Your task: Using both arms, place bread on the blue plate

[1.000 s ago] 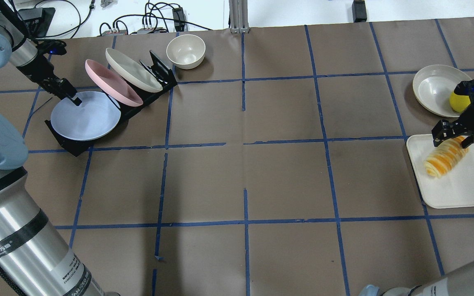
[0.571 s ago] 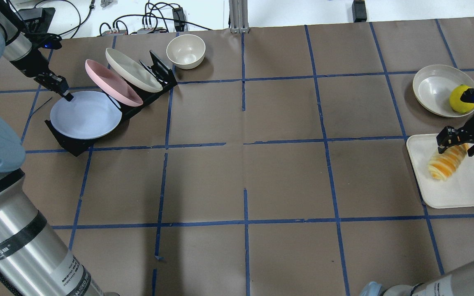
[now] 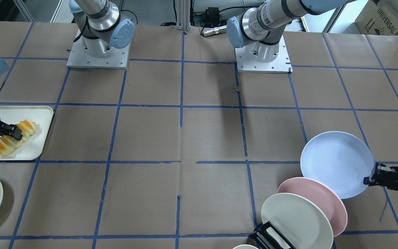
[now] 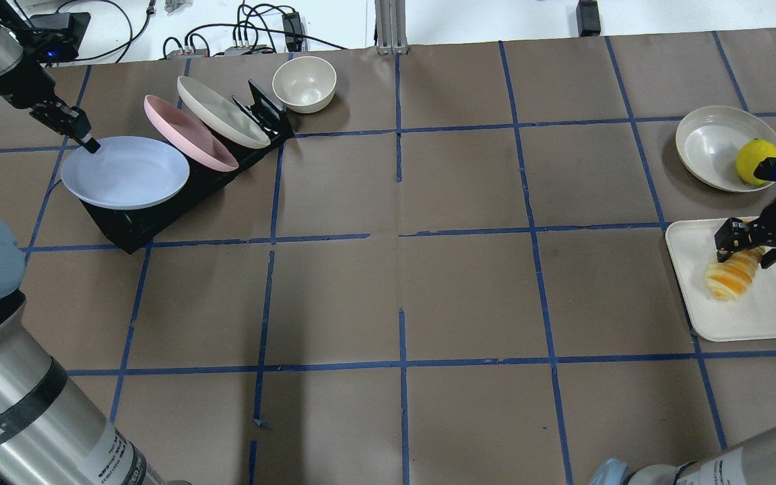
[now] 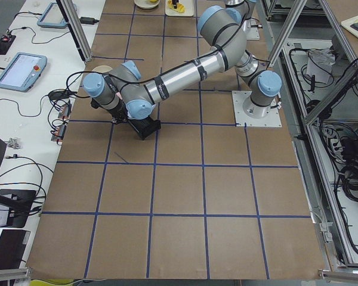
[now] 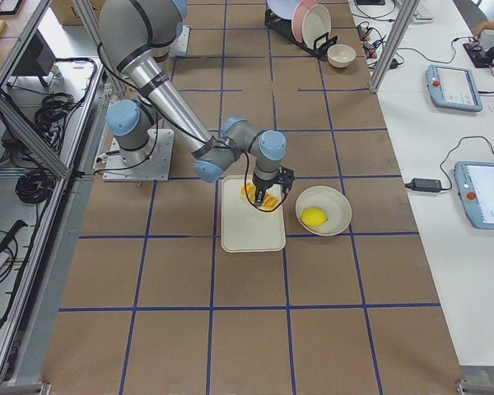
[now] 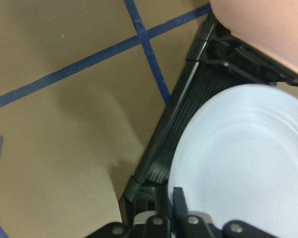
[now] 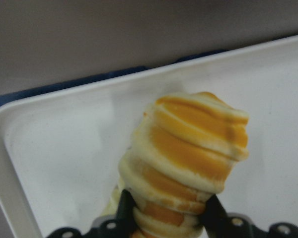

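Note:
The blue plate (image 4: pixel 125 172) is tipped low over the near end of a black rack (image 4: pixel 132 225). My left gripper (image 4: pixel 89 144) is shut on its far left rim. The wrist view shows the fingers (image 7: pixel 179 201) pinching the plate's edge (image 7: pixel 238 158). In the front view the gripper (image 3: pixel 375 178) holds the plate (image 3: pixel 337 164) at its right rim. The bread (image 4: pixel 731 276) is on the white tray (image 4: pixel 752 316), with its far end between the open fingers of my right gripper (image 4: pixel 745 248). The right wrist view shows the bread (image 8: pixel 188 148) between the fingers, on the tray (image 8: pixel 64 148).
A pink plate (image 4: pixel 189 131) and a cream plate (image 4: pixel 223 121) lean in the rack behind the blue one. A cream bowl (image 4: pixel 304 82) stands beyond the rack. A shallow bowl (image 4: pixel 708 145) with a lemon (image 4: pixel 755 160) sits beyond the tray.
My left gripper moved up with the blue plate's rim, lifting the plate; the rack shifted slightly. My right gripper is closing around the bread.

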Available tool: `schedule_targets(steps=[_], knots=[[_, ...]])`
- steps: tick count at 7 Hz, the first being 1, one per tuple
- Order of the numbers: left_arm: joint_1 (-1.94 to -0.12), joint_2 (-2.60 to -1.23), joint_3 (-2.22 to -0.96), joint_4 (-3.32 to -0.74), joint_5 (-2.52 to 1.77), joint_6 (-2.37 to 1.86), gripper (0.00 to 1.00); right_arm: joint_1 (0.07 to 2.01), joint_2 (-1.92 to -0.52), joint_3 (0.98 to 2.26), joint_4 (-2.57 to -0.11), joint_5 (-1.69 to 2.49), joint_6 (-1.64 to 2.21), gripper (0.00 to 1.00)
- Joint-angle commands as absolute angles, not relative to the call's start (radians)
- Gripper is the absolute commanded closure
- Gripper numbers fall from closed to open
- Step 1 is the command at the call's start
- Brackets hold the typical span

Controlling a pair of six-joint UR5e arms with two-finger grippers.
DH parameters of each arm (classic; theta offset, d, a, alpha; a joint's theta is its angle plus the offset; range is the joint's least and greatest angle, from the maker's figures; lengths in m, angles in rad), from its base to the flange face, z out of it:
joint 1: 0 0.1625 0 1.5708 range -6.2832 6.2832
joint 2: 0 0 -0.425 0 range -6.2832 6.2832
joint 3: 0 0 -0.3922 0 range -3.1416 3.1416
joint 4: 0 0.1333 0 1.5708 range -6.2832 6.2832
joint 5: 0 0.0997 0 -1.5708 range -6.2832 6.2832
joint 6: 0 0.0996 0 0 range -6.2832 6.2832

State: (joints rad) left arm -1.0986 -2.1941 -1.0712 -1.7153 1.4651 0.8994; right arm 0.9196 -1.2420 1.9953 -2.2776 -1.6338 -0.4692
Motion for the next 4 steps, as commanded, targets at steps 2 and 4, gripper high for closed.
schedule_targets(steps=[2, 4], knots=[[-1.101, -2.021, -1.091, -1.914, 1.466, 0.817, 0.92, 0.955, -1.249, 1.945, -2.298, -1.631, -0.523, 0.98], [-1.147, -1.941, -1.109, -2.029, 1.462, 0.714, 0.93, 0.998, -1.258, 1.831, -2.197, -1.628, -0.534, 0.98]])
